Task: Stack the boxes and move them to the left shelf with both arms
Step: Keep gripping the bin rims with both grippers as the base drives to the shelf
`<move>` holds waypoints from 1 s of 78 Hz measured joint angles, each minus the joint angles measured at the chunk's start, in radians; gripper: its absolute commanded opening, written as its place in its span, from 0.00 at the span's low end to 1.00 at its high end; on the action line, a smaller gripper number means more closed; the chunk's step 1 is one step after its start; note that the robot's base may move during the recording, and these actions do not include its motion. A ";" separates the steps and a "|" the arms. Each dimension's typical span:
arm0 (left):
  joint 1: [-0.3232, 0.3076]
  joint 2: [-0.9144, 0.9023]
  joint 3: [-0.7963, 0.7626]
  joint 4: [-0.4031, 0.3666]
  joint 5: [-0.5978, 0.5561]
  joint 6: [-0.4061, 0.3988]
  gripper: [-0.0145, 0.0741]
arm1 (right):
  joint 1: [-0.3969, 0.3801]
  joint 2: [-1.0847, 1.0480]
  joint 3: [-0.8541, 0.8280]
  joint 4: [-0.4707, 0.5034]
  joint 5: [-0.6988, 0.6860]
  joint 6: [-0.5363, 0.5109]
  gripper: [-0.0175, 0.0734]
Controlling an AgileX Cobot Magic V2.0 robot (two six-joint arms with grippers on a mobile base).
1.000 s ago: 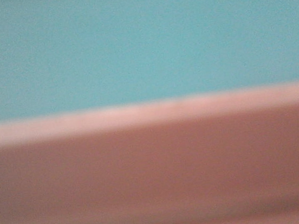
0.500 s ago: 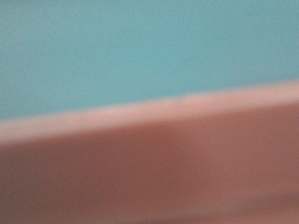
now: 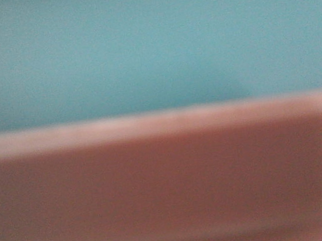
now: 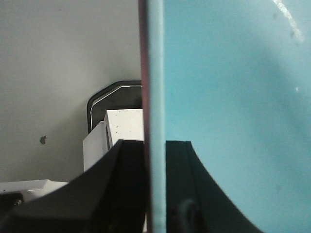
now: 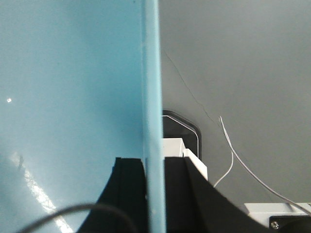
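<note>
Across blue box [image 4: 233,97], left end effector [image 4: 155,145], right end effector [image 5: 153,162] clamped

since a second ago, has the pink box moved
Cannot tell. The front view is filled by the blurred pink box and blue box, with nothing fixed to judge against; its rim sits at nearly the same height.
</note>
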 measured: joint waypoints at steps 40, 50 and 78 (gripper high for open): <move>0.000 0.000 0.000 0.000 0.000 0.000 0.16 | 0.000 0.000 0.000 0.000 0.000 0.000 0.25; 0.000 0.000 0.000 0.000 0.000 0.000 0.16 | 0.000 0.000 0.000 0.000 0.000 0.000 0.25; 0.000 0.000 0.000 0.000 0.006 0.000 0.16 | 0.000 0.000 0.000 0.000 0.000 0.000 0.25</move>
